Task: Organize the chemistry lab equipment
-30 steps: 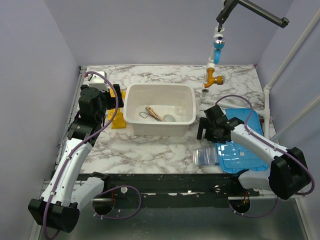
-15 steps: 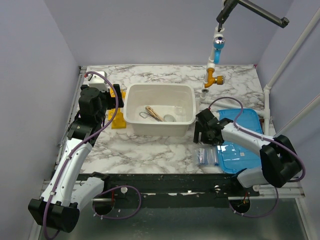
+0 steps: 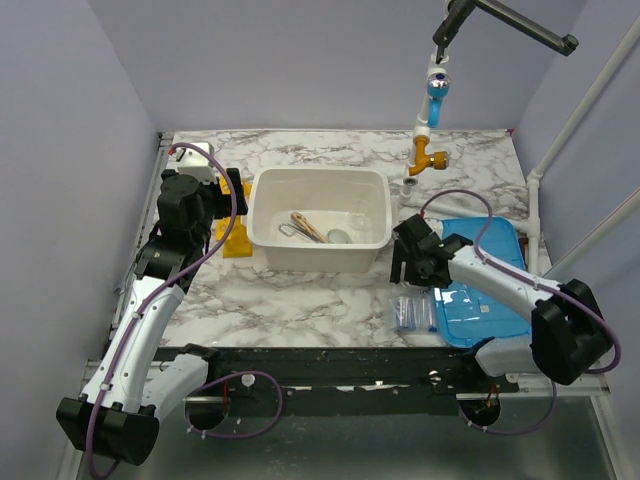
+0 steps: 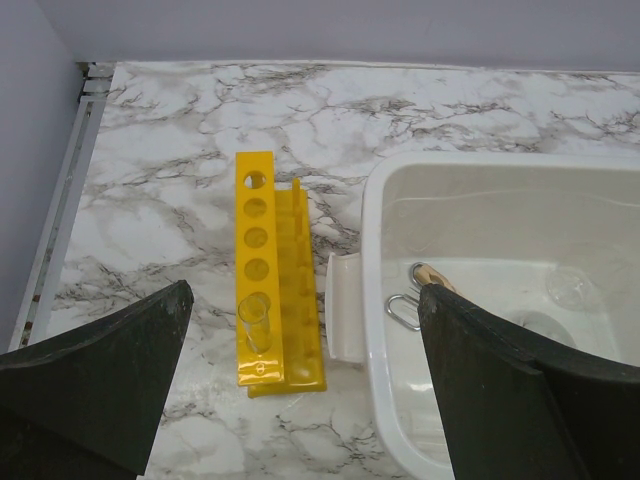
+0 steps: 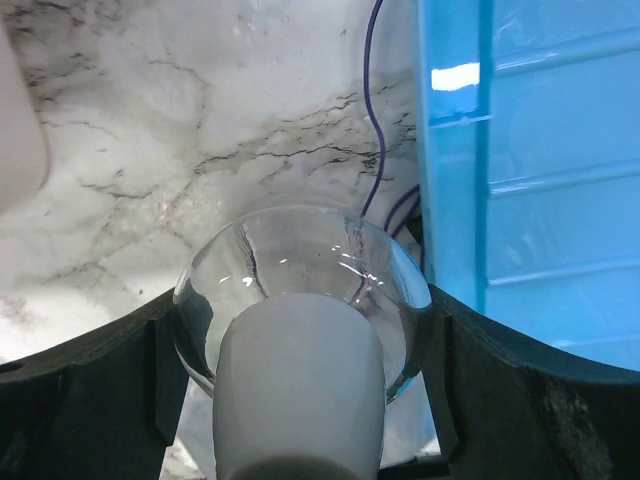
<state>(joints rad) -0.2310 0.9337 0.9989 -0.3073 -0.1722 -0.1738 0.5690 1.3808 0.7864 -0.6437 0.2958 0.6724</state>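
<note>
My right gripper is shut on a clear round glass flask with a white stopper; both jaws press its sides. It hangs between the white tub and the blue lid. My left gripper stands open above the yellow holed tube rack, which holds one clear tube. Silver tongs, a tan wooden stick and a small clear glass piece lie inside the tub. A clear plastic bag with blue contents lies near the front edge.
A tap with an orange valve stands behind the tub at the right. The blue lid's edge runs close beside the flask, and a purple cable crosses the marble under it. Walls close in the left and back.
My right gripper has come down a little, with the flask in it. The left arm has not moved.
</note>
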